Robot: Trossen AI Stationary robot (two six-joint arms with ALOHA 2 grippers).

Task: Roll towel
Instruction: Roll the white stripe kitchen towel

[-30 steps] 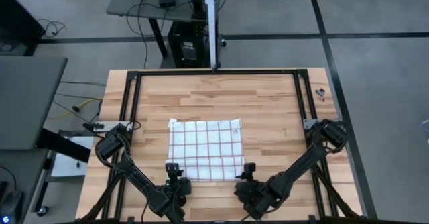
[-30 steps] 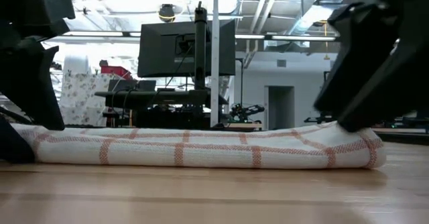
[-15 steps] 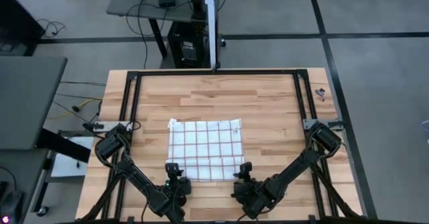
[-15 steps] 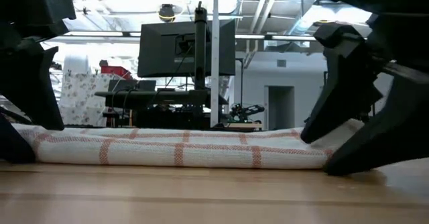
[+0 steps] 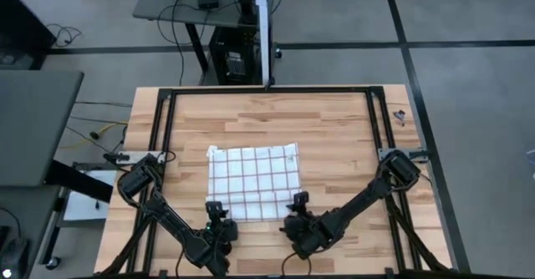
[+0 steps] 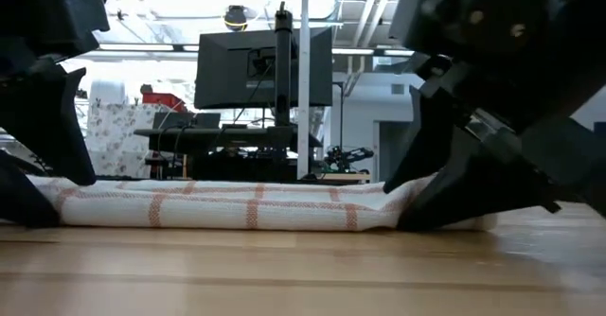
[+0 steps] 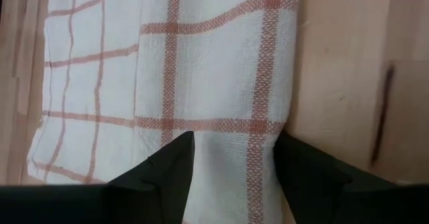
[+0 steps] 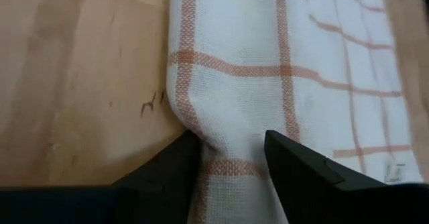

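Towel (image 5: 254,181): near edge rolled. My left gripper (image 5: 218,215) and right gripper (image 5: 298,206): fingers open around the roll's two ends.

The towel (image 5: 254,181) lies mid-table; left gripper (image 5: 217,213) at its 7 o'clock corner, right gripper (image 5: 298,205) at 5.

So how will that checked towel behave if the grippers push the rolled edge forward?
Probably floppy: the towel lies thin and flat, its rolled edge sagging unevenly. Likely light, so it may slide on the smooth table rather than roll.
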